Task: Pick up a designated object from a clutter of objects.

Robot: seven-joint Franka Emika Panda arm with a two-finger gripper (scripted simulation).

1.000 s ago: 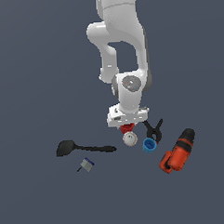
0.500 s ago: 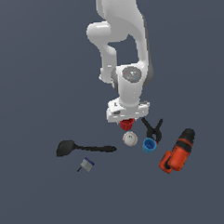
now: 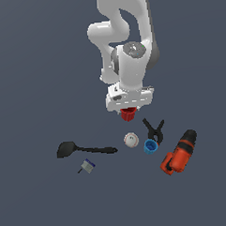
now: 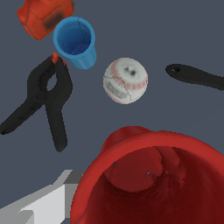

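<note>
The red cup (image 3: pixel 128 115) hangs in the air under the white hand, clear of the floor, with my gripper (image 3: pixel 128 109) shut on it. In the wrist view the red cup (image 4: pixel 144 183) fills the near part of the picture, its open mouth facing the camera, and one grey finger (image 4: pixel 39 205) shows beside its rim. The rest of the clutter lies on the floor below: a white ball (image 3: pixel 131 140), a blue cup (image 3: pixel 150 146) and a black clamp (image 3: pixel 154 130).
An orange-red drill (image 3: pixel 179 152) lies at the exterior view's right. A black ladle (image 3: pixel 84 149) and a tiny grey-blue block (image 3: pixel 87 166) lie at its left. The wrist view shows the ball (image 4: pixel 125 81), blue cup (image 4: pixel 76 41), clamp (image 4: pixel 50 98), drill (image 4: pixel 43 15) and ladle handle (image 4: pixel 197 76).
The hand has risen with the red cup in it, widening the gap above the white ball. The other objects have not moved.
</note>
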